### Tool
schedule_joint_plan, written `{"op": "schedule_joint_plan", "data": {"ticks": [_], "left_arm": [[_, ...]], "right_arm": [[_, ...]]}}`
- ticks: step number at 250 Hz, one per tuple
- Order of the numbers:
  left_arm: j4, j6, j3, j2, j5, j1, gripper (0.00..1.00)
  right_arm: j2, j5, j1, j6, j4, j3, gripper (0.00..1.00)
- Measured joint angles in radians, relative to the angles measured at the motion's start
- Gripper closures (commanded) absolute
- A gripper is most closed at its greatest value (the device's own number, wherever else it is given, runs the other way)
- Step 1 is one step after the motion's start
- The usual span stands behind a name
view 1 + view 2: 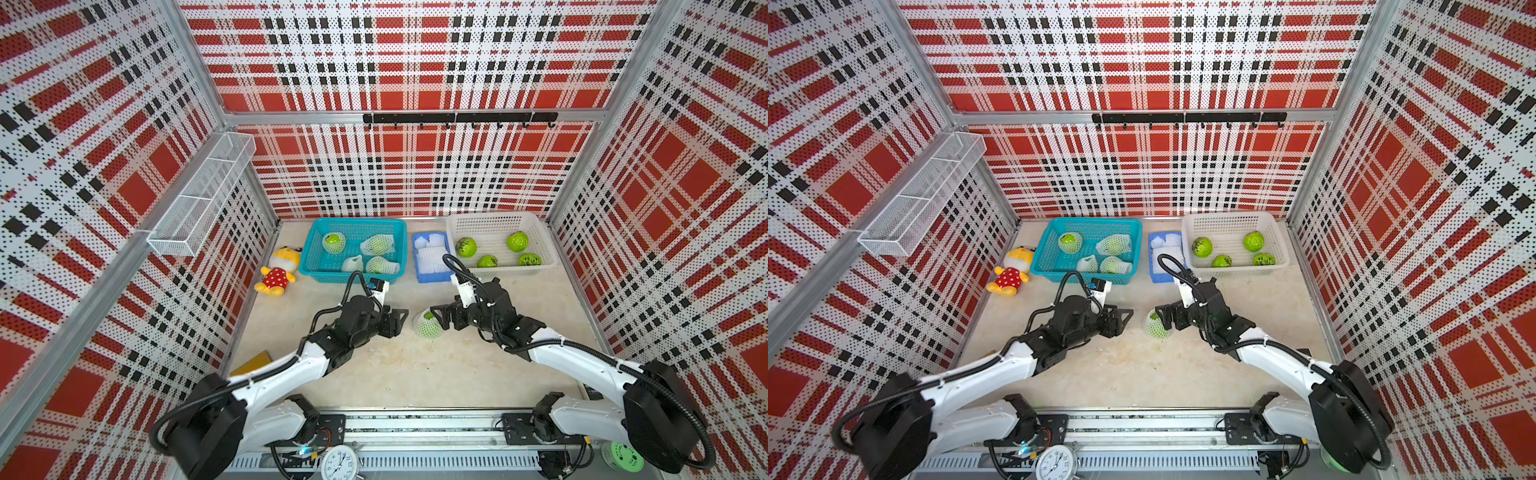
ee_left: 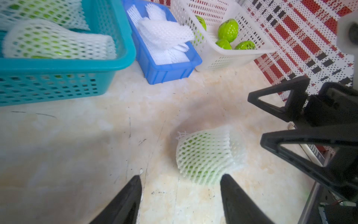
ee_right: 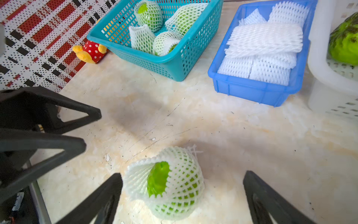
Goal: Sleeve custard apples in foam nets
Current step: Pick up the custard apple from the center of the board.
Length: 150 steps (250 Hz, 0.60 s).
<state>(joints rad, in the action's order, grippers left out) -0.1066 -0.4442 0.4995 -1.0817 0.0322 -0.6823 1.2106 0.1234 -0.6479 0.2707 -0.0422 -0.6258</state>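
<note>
A custard apple in a white foam net (image 1: 427, 324) (image 1: 1157, 325) lies on the table between my two grippers. The net's end gapes and shows green skin (image 3: 157, 180). My left gripper (image 1: 402, 322) (image 2: 180, 176) is open just left of it, holding nothing. Its right fingertip (image 2: 225, 180) is close to the net (image 2: 205, 155). My right gripper (image 1: 438, 318) (image 3: 183, 174) is open wide, with the sleeved fruit on the table below its fingertips. Several bare custard apples (image 1: 517, 241) lie in the white basket (image 1: 494, 215). Spare foam nets (image 1: 432, 253) fill the blue tray.
The teal basket (image 1: 357, 221) at the back holds several sleeved fruits (image 1: 377, 245). A plush toy (image 1: 279, 272) lies to its left, and a yellow object (image 1: 253, 361) sits by the left wall. A clock (image 1: 338, 463) and a green disc (image 1: 622, 457) sit at the front rail.
</note>
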Motion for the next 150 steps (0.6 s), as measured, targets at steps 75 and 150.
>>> {"op": "schedule_joint_plan", "data": {"ticks": [75,150], "left_arm": [[0.145,0.015,-0.019,0.182,-0.088,0.031,0.32],[0.143,0.020,-0.019,0.119,-0.077,0.031,0.31]], "right_arm": [[-0.017,-0.064,-0.085,-0.016,-0.019,0.016,0.00],[0.200,-0.151,-0.106,0.009,-0.045,-0.008,0.04]]}}
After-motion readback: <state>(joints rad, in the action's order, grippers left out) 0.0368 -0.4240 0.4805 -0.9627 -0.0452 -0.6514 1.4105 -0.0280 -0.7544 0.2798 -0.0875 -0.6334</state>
